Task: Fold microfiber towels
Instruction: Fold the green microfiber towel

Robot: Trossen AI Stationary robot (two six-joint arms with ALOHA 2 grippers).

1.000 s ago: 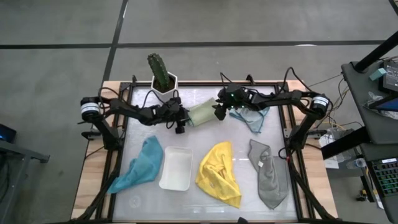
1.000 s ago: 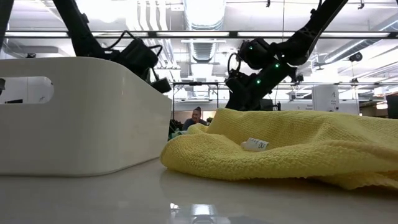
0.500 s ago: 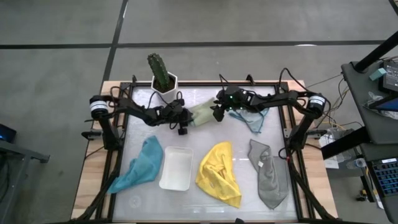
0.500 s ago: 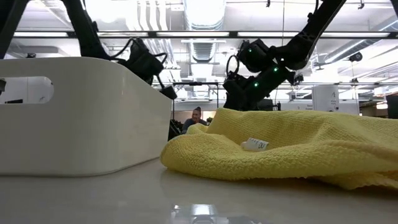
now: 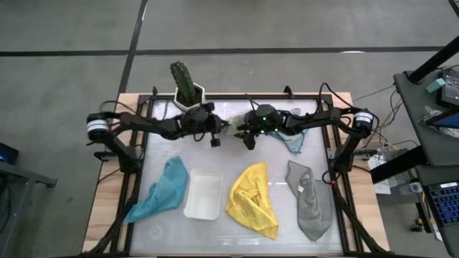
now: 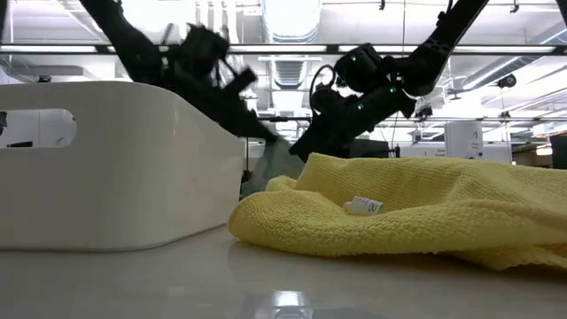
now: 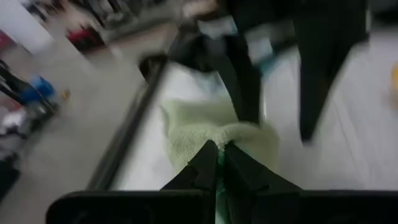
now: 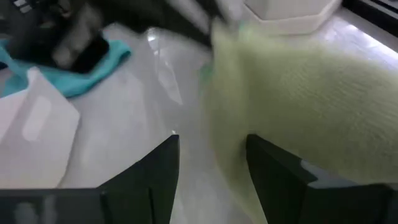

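Tray white, nothing inside, betw teal towel & yellow towel. Left gripper pinching pale green towel nr cactus pot; right gripper spread, beside it.

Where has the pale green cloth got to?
Seen from above, the green cloth is at the table's far middle, pinched by the left pincer, just right of the cactus pot.

1. Far centre is crowded: both grippers meet at the pale green towel, beside the potted cactus
2. Near row: teal towel, white tray, yellow towel, grey towel, narrow bare gaps between
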